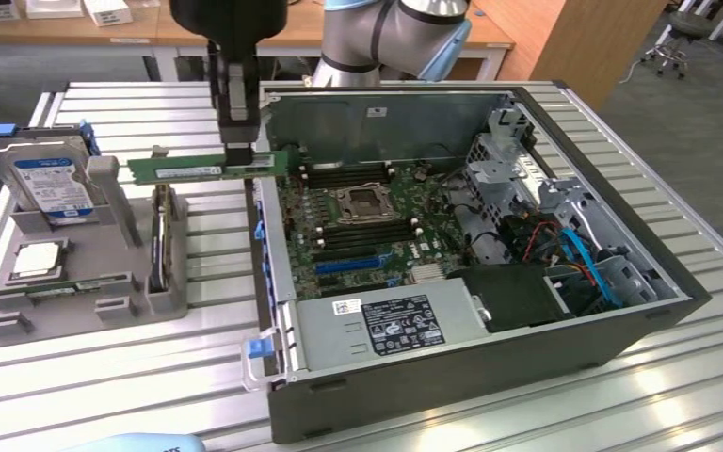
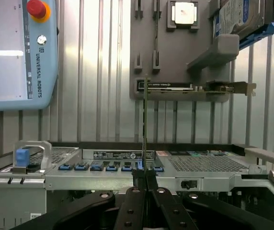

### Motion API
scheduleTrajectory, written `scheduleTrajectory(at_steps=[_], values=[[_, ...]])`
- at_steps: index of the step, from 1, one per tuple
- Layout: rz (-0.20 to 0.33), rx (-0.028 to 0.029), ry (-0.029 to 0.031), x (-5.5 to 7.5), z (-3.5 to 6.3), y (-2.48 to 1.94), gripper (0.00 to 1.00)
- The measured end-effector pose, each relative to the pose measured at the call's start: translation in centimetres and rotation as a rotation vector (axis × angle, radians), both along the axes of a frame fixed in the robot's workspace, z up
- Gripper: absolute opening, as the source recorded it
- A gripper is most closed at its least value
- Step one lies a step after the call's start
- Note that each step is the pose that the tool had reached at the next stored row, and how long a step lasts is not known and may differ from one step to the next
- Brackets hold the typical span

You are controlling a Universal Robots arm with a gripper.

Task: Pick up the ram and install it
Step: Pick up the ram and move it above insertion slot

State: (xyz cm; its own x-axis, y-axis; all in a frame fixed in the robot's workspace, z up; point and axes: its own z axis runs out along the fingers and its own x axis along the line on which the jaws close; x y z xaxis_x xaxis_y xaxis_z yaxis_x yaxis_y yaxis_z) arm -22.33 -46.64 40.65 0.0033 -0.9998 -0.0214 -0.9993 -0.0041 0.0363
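The ram (image 1: 185, 169) is a long green stick held level in the air, above the grey holder (image 1: 98, 273) and by the open computer case's (image 1: 613, 311) left wall. My gripper (image 1: 246, 156) comes straight down from above and is shut on the ram's end nearest the case. In the wrist view the ram (image 2: 145, 124) shows edge-on as a thin line running away from my gripper (image 2: 145, 181). The motherboard (image 1: 393, 247) lies inside the case, with long black slots beside the processor socket (image 1: 364, 201).
The grey holder also carries a hard drive (image 1: 48, 184), a silver processor chip (image 1: 38, 259) and an upright card (image 1: 161, 247). A power supply (image 1: 393, 325) and a drive cage (image 1: 519, 155) fill parts of the case. A teach pendant (image 2: 19, 52) lies on the slatted table.
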Motion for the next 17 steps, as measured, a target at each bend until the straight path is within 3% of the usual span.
scheduleTrajectory(at_steps=[17], values=[[0.005, 0.0, 0.0, 5.1, 0.0, 0.0, 0.12]])
